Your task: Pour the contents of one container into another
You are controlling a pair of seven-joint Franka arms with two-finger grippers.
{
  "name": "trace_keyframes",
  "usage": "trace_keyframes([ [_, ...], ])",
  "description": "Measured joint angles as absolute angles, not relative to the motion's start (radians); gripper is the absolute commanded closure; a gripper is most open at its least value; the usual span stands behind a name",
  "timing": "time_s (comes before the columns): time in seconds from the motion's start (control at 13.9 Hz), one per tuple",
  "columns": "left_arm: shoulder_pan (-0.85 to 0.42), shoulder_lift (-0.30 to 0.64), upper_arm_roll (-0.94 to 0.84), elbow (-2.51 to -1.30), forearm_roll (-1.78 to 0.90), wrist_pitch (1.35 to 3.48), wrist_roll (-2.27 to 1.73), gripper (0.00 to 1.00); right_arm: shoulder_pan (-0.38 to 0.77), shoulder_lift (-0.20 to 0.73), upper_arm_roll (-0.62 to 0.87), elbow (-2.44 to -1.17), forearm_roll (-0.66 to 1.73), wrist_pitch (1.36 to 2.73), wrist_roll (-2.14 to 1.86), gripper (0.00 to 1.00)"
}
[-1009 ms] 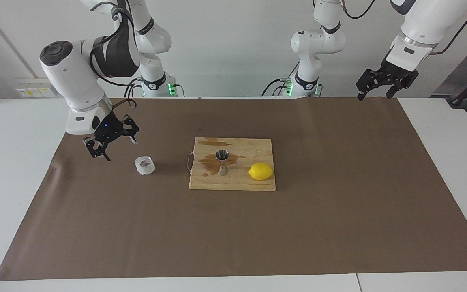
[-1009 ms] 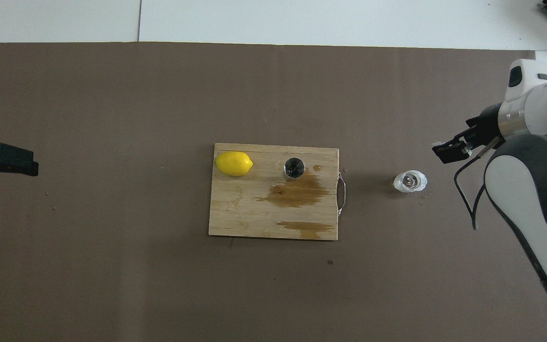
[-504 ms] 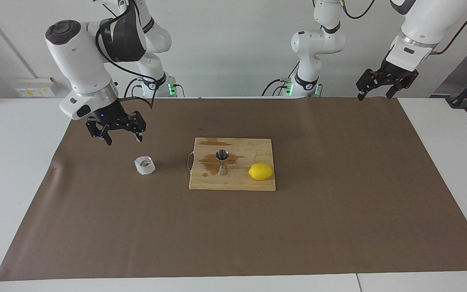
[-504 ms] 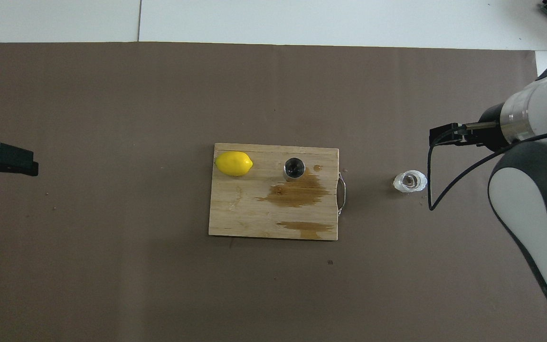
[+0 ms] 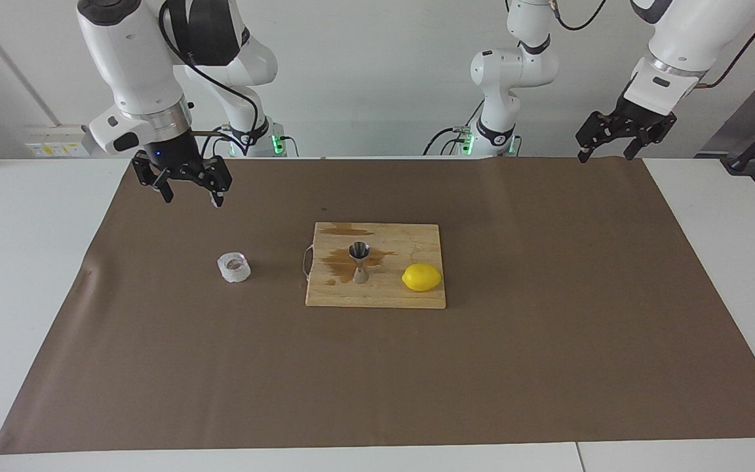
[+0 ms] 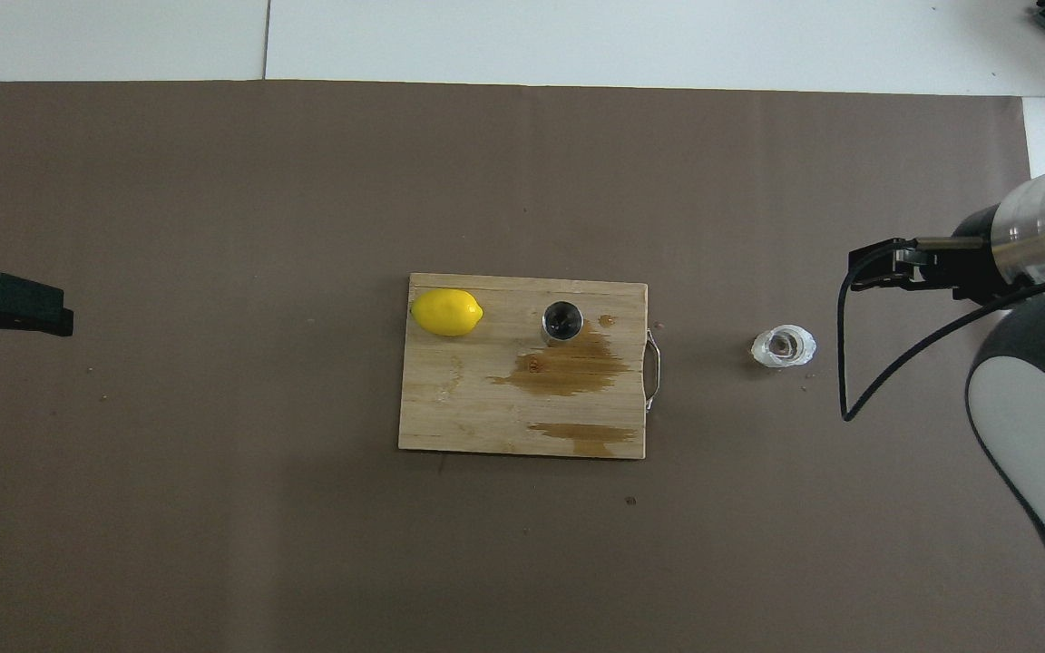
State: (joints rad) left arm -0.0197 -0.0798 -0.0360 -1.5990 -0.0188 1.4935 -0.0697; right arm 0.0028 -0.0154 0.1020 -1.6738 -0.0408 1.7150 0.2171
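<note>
Raised and drawn back since a second earlier, the right gripper (image 5: 186, 191), fingers spread and empty, was held over the mat at the right arm's end. The frosted cup (image 5: 234, 267) was left standing on the mat beside the cutting board (image 5: 377, 298); the steel jigger (image 5: 359, 262) stood on that board amid spilled liquid. The left gripper (image 5: 615, 143) waited, fingers apart. Another pour could spill more, the jigger's mouth being narrow.

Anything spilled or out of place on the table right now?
Yes: brown liquid is pooled on the cutting board around the jigger, with a second streak at the board's edge nearer the robots. Cup, jigger and lemon all sit upright and undisturbed.
</note>
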Motion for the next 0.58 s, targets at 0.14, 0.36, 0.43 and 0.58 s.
trace_keyframes([
  [0.14,-0.020,-0.080,-0.036,-1.599,-0.019,1.494,-0.070,0.00,0.003,-0.015,0.104,-1.668,-0.037,1.696,0.218,0.00],
  [0.36,-0.020,-0.080,-0.036,-1.599,-0.019,1.494,-0.070,0.00,0.001,-0.009,0.104,-1.668,-0.026,1.685,0.218,0.00],
  [0.43,-0.020,-0.080,-0.036,-1.599,-0.019,1.494,-0.070,0.00,0.000,-0.008,0.104,-1.668,-0.025,1.685,0.218,0.00],
  [0.58,-0.020,-0.080,-0.036,-1.599,-0.019,1.494,-0.070,0.00,0.000,-0.007,0.104,-1.668,-0.025,1.685,0.218,0.00],
])
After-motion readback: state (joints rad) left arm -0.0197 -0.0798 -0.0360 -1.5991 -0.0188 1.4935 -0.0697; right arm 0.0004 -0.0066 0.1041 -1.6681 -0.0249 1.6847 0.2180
